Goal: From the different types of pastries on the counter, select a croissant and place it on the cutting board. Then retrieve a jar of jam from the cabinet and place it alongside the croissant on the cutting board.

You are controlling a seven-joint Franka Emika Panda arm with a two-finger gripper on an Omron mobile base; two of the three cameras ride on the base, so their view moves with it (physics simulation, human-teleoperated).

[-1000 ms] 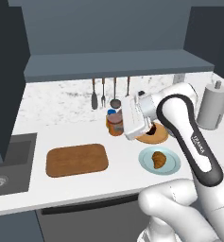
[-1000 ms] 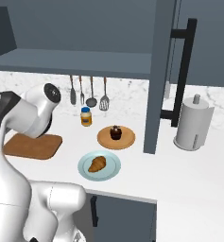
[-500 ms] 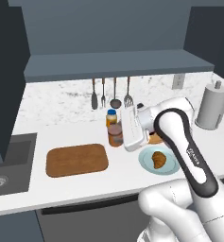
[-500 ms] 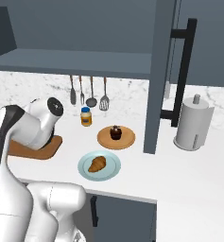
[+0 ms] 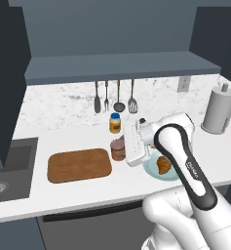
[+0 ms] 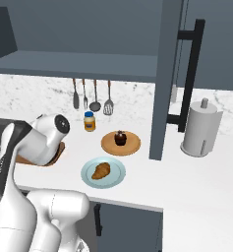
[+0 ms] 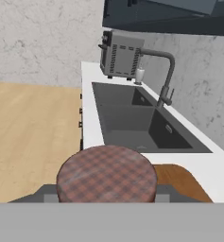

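Observation:
My gripper (image 5: 123,150) is shut on the jar of jam (image 5: 117,147), a squat reddish jar hanging low just right of the cutting board (image 5: 79,166). In the hand view the jar's dull checked lid (image 7: 106,172) sits between my fingertips, with a corner of the board (image 7: 179,182) beyond it. The golden croissant (image 5: 163,165) lies on a pale blue plate (image 5: 151,168) to the right of my hand. From the right it shows as the croissant (image 6: 101,171) on its plate, with the dark muffin (image 6: 120,138) on a round tan plate behind.
A yellow jar with a blue lid (image 5: 115,123) stands by the back wall under hanging utensils (image 5: 118,97). The sink (image 5: 5,166) is left of the board. A paper towel roll (image 5: 218,111) stands far right. An open cabinet door (image 6: 167,74) hangs over the counter.
My hand has come down and toward the front with the jar, from nearer the back wall to beside the board's right end. The pastries have not moved.

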